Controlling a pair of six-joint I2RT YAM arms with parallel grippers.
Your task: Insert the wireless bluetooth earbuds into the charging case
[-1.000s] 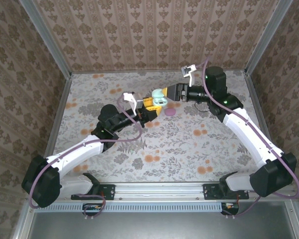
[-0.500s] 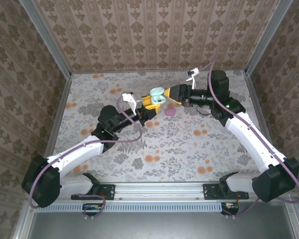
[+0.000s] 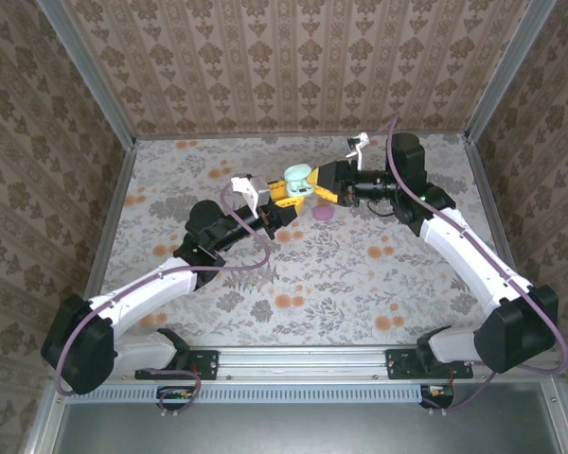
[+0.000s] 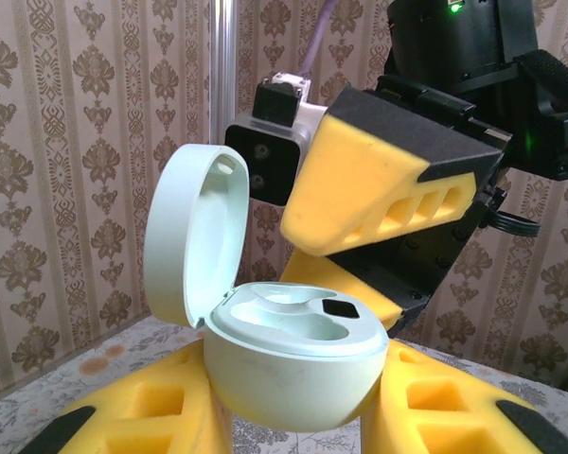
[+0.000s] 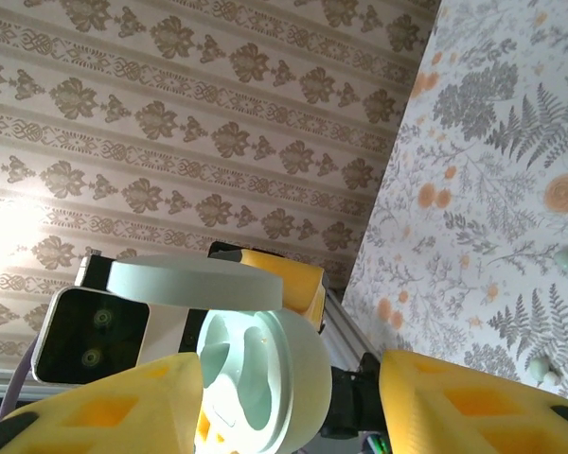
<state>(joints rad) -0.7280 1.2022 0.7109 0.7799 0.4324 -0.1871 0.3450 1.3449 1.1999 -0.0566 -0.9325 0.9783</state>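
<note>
Clamping the open charging case (image 4: 293, 369), left gripper (image 3: 286, 197) jaws present it; right gripper (image 3: 318, 185), jaws parted at three o'clock, likely needs an earbud.

Soft, even light falls from above on the flowered counter (image 3: 341, 274) in the top view, leaving only faint shadows beside the arms (image 3: 161, 284). The enclosure's posts (image 3: 87, 80) lean outward, a wide-lens effect. On the right wrist camera, a washed-out glare patch (image 5: 9, 227) bleaches the wallpaper (image 5: 218, 95) at left, and the yellow pads (image 5: 473, 407) of the right end effector (image 5: 293, 378) look slightly soft. The left wrist camera renders the pale charging case (image 4: 284, 369) crisp, apparently without glare.
</note>
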